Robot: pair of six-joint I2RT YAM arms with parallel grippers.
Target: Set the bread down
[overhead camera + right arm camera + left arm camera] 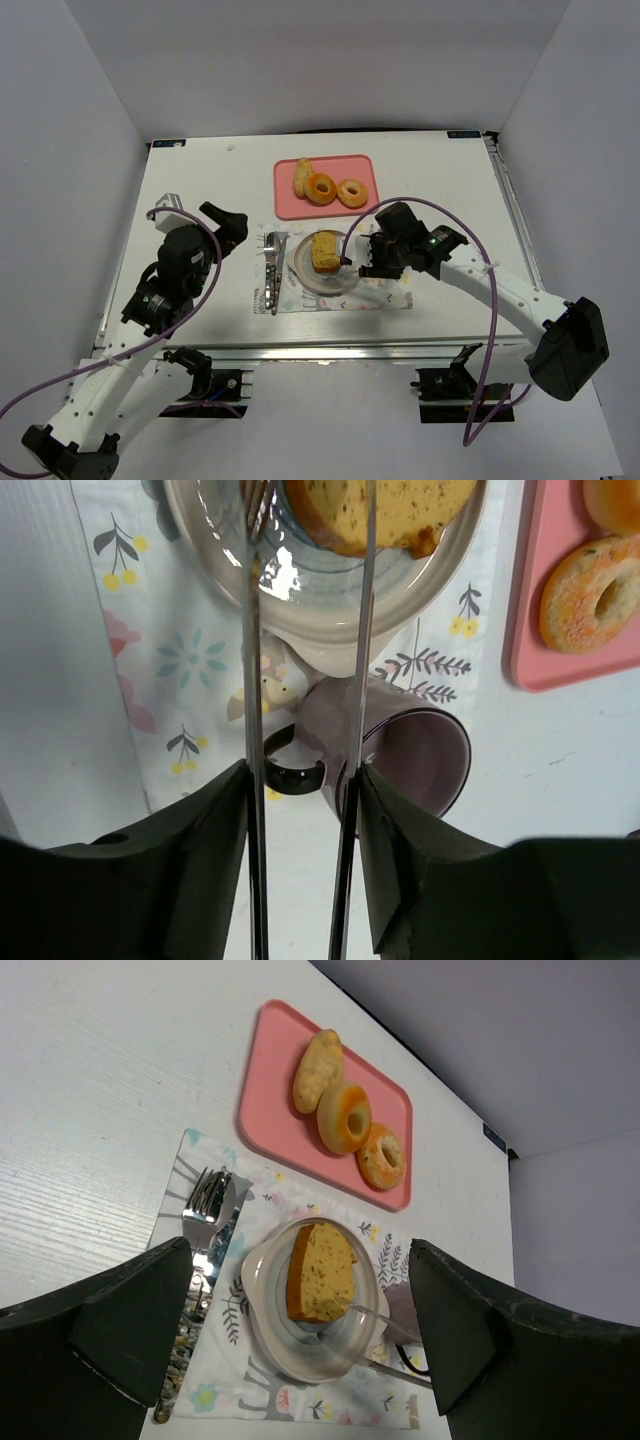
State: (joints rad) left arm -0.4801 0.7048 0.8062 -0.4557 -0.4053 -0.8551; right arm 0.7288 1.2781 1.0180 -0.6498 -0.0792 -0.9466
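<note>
Your left gripper (228,222) hangs over the left half of the table, its fingers spread wide with nothing between them. To its right a flowered placemat (270,1195) lies at the middle of the table, close to the near edge. A fork (205,1205) rests along the mat's left edge.

A pale plate (262,1305) sits at the mat's centre, just right of the fork. The bread (322,1270) is on that plate, toward its far side, with the brown crust facing left in the left wrist view.

Beyond the mat, near the middle of the far edge, a pink tray (270,1110) holds a pale long piece (318,1068) and two ring pastries (344,1116), all well apart from the plate.

At the mat's right edge a purple mug (400,745) lies on its side, just beside the plate's rim.

Your right gripper (303,780) is over the mug and grasps metal tongs (252,680), its fingers pressed on the outside of both arms. The arms stand apart and their tips reach over the plate at the bread. You cannot tell whether they touch it.
</note>
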